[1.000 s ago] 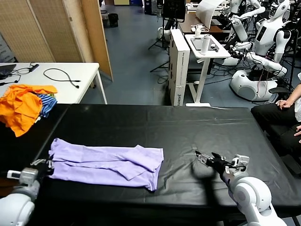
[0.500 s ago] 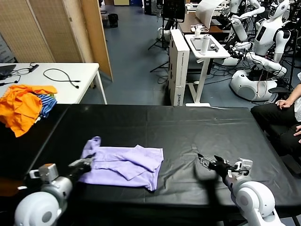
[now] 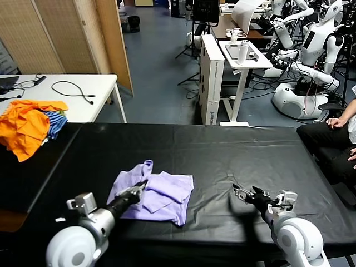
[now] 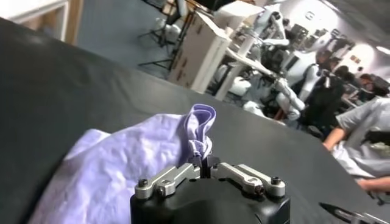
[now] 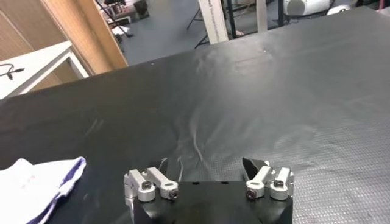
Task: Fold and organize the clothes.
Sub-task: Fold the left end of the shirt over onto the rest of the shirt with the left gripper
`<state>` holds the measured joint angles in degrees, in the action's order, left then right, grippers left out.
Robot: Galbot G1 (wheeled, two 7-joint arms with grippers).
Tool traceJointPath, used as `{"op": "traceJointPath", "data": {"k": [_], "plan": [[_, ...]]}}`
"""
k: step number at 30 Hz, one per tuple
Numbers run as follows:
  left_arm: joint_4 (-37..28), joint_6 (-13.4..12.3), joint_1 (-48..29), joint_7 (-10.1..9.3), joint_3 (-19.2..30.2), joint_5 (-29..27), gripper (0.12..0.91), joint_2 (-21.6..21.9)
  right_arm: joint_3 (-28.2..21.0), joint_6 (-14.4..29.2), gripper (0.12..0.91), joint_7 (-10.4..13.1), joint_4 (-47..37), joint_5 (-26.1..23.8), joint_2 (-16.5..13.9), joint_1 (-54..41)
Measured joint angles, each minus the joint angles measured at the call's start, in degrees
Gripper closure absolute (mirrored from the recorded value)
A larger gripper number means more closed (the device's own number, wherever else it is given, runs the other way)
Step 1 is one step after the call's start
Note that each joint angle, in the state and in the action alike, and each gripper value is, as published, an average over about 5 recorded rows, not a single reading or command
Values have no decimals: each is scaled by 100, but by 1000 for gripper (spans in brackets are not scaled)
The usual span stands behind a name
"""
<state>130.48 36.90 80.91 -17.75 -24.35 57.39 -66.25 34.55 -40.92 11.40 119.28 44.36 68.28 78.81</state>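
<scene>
The pale lavender T-shirt (image 3: pixel 161 194) lies on the black table (image 3: pixel 222 150), left of centre, folded lengthwise with its left end lifted and carried over toward the right. My left gripper (image 3: pixel 139 186) is shut on that lifted end, which rises in a fold at the shirt's left part. In the left wrist view the jaws are pinched on the lavender cloth (image 4: pixel 146 152) at my left gripper (image 4: pixel 202 163). My right gripper (image 3: pixel 240 192) is open and empty, low over the table right of the shirt; the right wrist view shows it (image 5: pixel 207 165) with jaws wide apart and the shirt's edge (image 5: pixel 36 182) off to one side.
A pile of bright orange garments (image 3: pixel 25 125) with a blue-striped one (image 3: pixel 55 122) lies at the table's far left corner. A white table with cables (image 3: pixel 72 89) stands behind it. A seated person (image 3: pixel 334 139) is at the right edge. Other robots stand in the background.
My left gripper has pulled the shirt's left end up and rightward over the rest, shortening the shirt on the table. The right gripper has hardly moved.
</scene>
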Motion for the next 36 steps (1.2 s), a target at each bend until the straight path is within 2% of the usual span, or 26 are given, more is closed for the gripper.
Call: {"op": "traceJointPath", "data": {"k": [7, 28, 36], "plan": [[-167, -7, -109, 55, 297, -181, 840, -254, 25, 1, 118, -3, 50, 0, -6, 62], [-459, -29, -241, 75, 722, -652, 840, -669, -6, -19, 118, -1, 58, -30, 15, 59], [-685, -88, -327, 175, 905, -963, 840, -917, -60, -22, 118, -17, 126, -56, -7, 80]]}}
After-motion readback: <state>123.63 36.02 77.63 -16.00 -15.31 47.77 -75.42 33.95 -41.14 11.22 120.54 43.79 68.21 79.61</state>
